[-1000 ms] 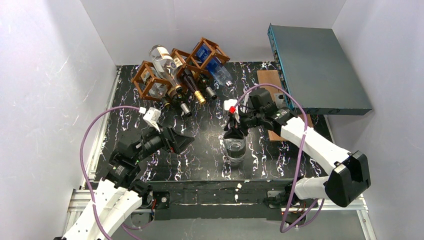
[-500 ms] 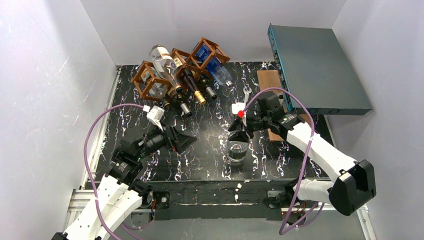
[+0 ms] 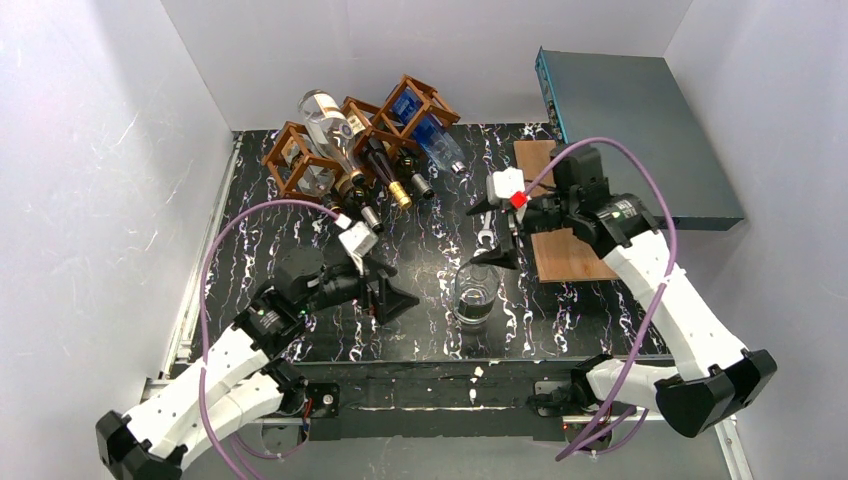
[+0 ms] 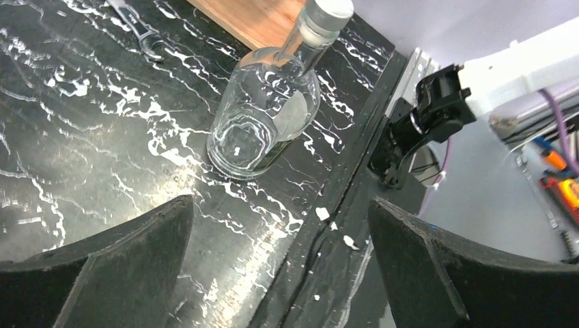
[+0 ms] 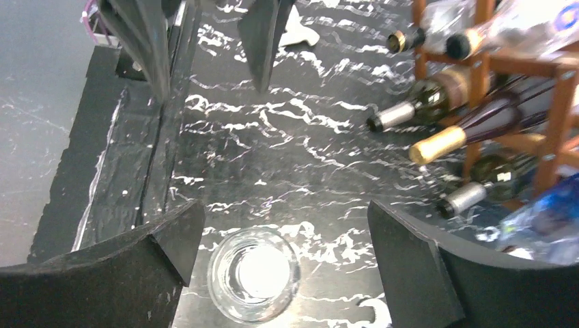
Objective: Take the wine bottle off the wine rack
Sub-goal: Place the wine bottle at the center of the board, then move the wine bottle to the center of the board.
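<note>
**Bottle upright on the bench, right hand let go**

The clear wine bottle stands upright on the black marbled bench, near its front edge and well apart from the wine rack at the far left. The right hand hangs above and just behind the bottle with its fingers spread wide and nothing between them. Its wrist camera looks down on the bottle's round glass body, low in the view between the two fingers and closer to the left one. The left hand is also spread wide and empty. It is held well above the bench to the bottle's left and points at it, and its camera shows the bottle with its silver cap ahead, between the fingers but not touched. Other bottles lie in the rack's cells with their necks pointing out. A wrench lies on the bench beyond the bottle, next to a wooden board.

A second ago the right hand was clenched on the bottle's neck. It has since released, lifted off and drawn back toward the board. The bottle has stayed where it was set, and the left hand has moved closer to it.
</note>
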`<state>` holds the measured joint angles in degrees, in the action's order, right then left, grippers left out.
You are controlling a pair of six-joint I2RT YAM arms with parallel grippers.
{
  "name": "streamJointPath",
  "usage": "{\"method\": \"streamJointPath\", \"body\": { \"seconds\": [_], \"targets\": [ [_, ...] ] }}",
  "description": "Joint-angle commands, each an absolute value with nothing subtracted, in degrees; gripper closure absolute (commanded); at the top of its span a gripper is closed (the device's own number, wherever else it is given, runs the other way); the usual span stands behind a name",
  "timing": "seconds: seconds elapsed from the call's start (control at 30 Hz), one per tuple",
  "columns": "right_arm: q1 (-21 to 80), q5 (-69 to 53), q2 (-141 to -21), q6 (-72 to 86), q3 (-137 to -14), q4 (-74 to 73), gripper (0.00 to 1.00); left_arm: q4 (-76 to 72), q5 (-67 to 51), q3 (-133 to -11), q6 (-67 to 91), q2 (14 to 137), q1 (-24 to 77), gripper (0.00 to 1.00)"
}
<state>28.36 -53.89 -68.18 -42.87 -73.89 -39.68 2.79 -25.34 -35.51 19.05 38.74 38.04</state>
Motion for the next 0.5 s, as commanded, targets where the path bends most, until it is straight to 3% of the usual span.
{"method": "streamJointPath", "body": {
  "seconds": [0.0,0.27,0.47],
  "targets": [
    [26.6,-55.6,-67.8,-41.5,-81.1,-45.0,0.01,-2.8,-21.1,-38.3,7.1,43.1,44.0,0.02],
    [24.4,-45.8,-70.0,-29.3,-83.3,-37.1,0.02,-13.6,-12.9,-40.0,-3.5,54.5,54.5,0.02],
    [21.9,-48.1,-71.9,-28.6,-86.2,-37.7,0.02,-29.1,-12.8,-37.6,-6.5,61.8,56.2,0.02]
  ]
}}
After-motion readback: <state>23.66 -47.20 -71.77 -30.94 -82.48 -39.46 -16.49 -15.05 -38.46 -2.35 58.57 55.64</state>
